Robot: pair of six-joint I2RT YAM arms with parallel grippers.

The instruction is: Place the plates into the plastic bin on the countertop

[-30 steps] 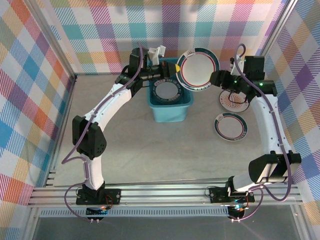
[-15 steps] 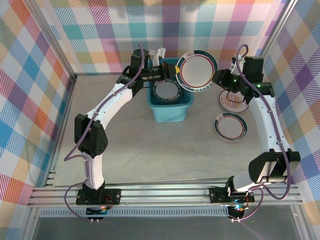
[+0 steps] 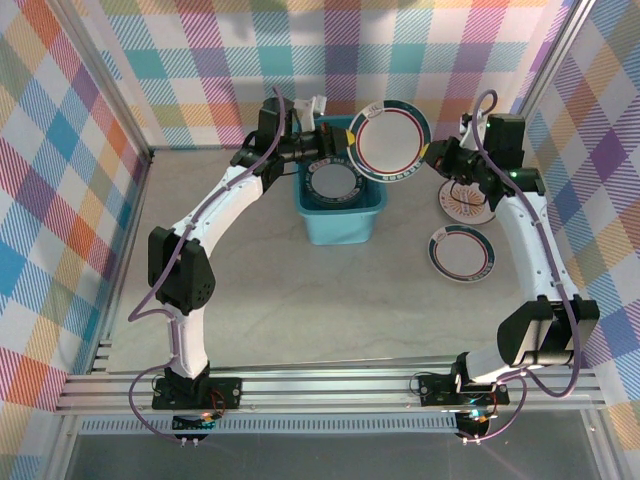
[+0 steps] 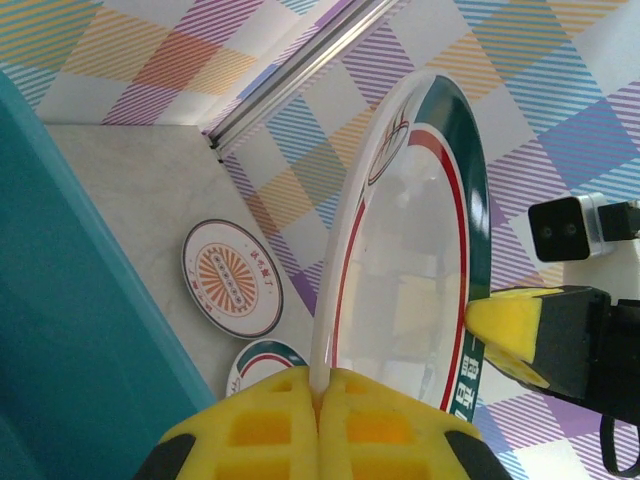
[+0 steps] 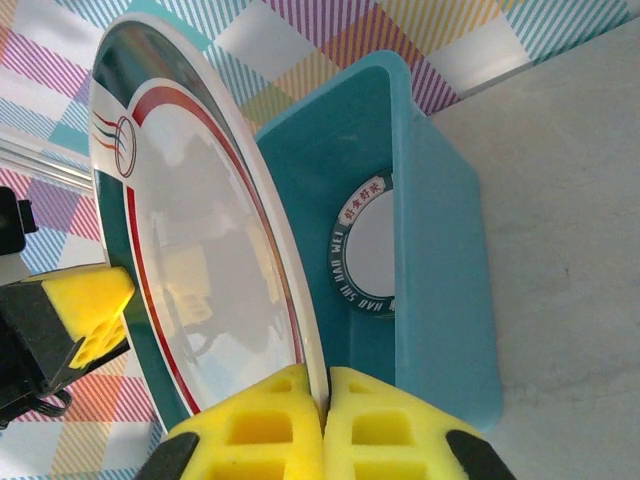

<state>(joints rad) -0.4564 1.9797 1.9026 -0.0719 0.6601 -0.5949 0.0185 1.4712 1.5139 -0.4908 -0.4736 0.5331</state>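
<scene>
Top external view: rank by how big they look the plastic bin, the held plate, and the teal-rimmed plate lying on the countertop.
Largest: plastic bin.
Next: held plate, though it is raised nearer the camera, so this is unsure.
Smallest: teal-rimmed countertop plate.

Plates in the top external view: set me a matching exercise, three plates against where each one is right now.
Things:
1. large plate with teal and red rim
2. dark-rimmed plate
3. orange sunburst plate

Places:
A. flat on the countertop
B. off the table, its rim gripped by the left claw and right claw
C. inside the plastic bin

Pairs: 1-B, 2-C, 3-A.
</scene>
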